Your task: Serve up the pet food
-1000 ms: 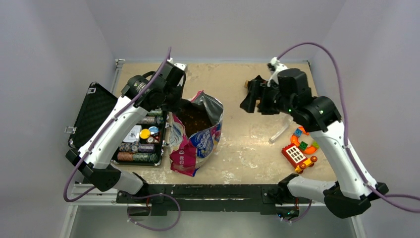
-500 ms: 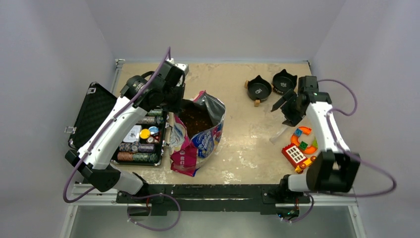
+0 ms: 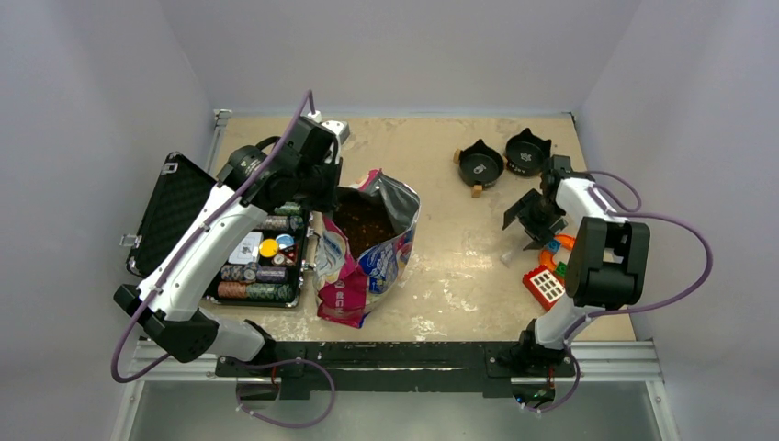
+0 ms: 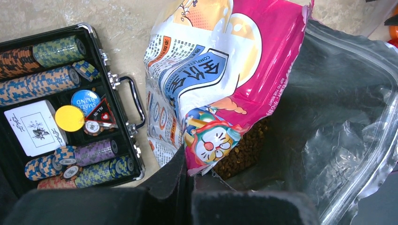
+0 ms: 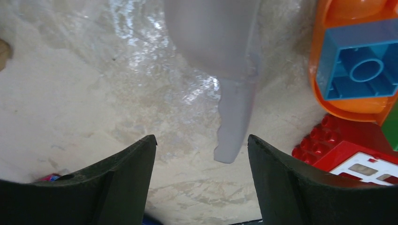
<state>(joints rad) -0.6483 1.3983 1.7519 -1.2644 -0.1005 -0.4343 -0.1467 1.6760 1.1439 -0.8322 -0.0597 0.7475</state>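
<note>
Right wrist view: right gripper (image 5: 200,147) wide open over the scoop (image 5: 213,37), handle off toward the 3 o'clock finger. Centre it before closing, clear of the toy blocks (image 5: 356,70) at 2 o'clock. Over at the scoop's 9 o'clock the bag (image 4: 220,70) holds the kibble (image 4: 244,152), left gripper (image 4: 187,180) pinched on its rim.

The left gripper (image 4: 187,183) sits at the bottom edge, its dark fingers pressed together on the pink rim of the foil bag (image 4: 225,61). The bag's mouth gapes to the right, showing its crinkled silver lining (image 4: 338,117). Brown kibble (image 4: 244,150) lies inside, just right of the pinched rim. Left of the bag, on the beige table (image 4: 94,14), lies an open poker chip case (image 4: 104,63), with its handle (image 4: 136,101) toward the bag. The case holds rows of chips (image 4: 51,82), a card deck (image 4: 35,126) and a yellow chip (image 4: 69,118).
</note>
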